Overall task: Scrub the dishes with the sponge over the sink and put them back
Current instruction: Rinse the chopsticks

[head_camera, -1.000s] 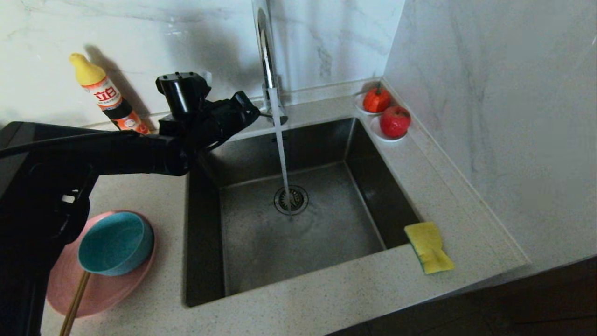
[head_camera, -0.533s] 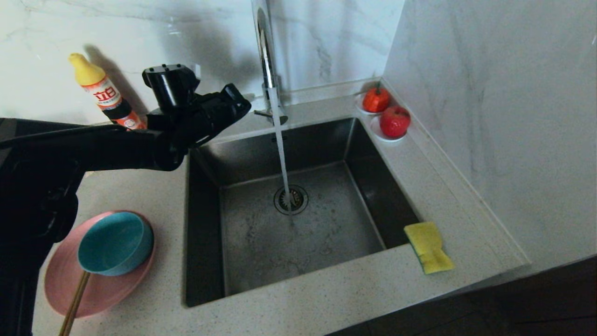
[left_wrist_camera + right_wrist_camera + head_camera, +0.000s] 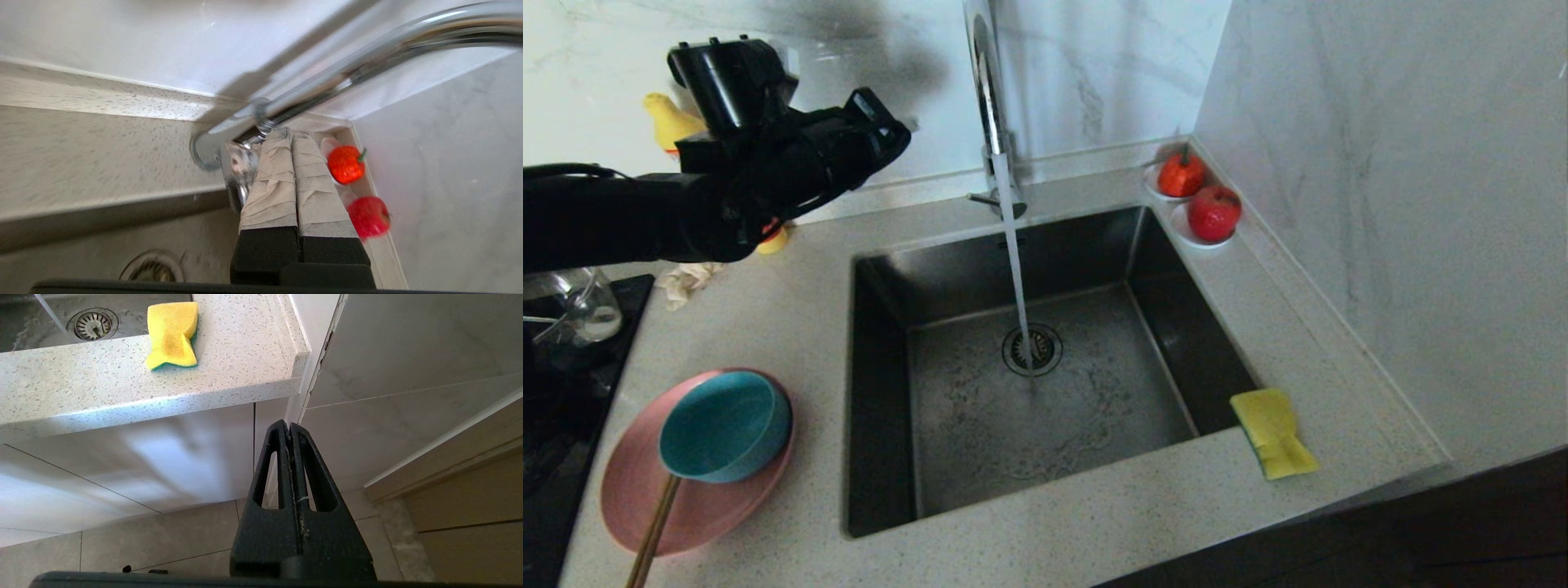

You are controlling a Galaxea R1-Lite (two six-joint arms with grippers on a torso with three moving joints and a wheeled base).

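Overhead at upper left, my left gripper (image 3: 890, 135) hangs closed and empty beside the running tap (image 3: 992, 122), presumably clearing room above the sink (image 3: 882, 392).

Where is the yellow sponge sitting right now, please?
In the head view, the rectangular yellow sponge lies on the speckled countertop at the front right corner of the square steel sink, on the robot's right.

a kitchen: steel sink (image 3: 882, 392), running tap (image 3: 990, 106), stone counter (image 3: 1094, 523).
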